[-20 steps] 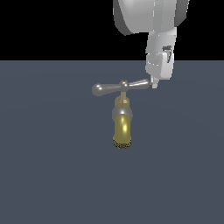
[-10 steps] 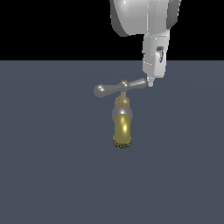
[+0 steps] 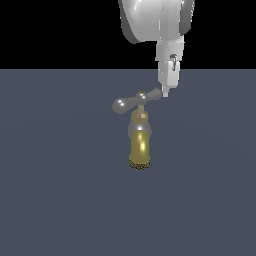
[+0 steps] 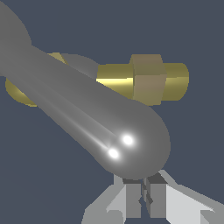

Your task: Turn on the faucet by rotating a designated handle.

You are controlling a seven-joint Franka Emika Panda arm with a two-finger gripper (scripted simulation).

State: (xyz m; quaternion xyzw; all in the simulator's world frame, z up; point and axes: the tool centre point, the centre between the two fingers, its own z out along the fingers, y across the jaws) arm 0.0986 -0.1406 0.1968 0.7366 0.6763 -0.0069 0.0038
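The faucet [image 3: 140,145] stands on the dark floor, with a brass-yellow spout, a speckled tip, a grey collar and a brass stem. Its handle [image 3: 136,101], a grey crossbar with bulbous ends, lies tilted on top. My gripper [image 3: 165,92] is shut and empty, its fingertips touching the crossbar's end on the exterior view's right. In the wrist view the rounded end of the handle [image 4: 131,140] fills the picture just beyond my closed gripper [image 4: 143,197], and the brass stem [image 4: 144,81] shows behind it.
The faucet stands alone on a flat dark grey floor [image 3: 60,200]. The white arm [image 3: 157,25] comes down from above at the exterior view's right.
My gripper has moved a little toward the exterior view's left, pushing the crossbar's end. The handle has turned slightly and now sits more tilted.
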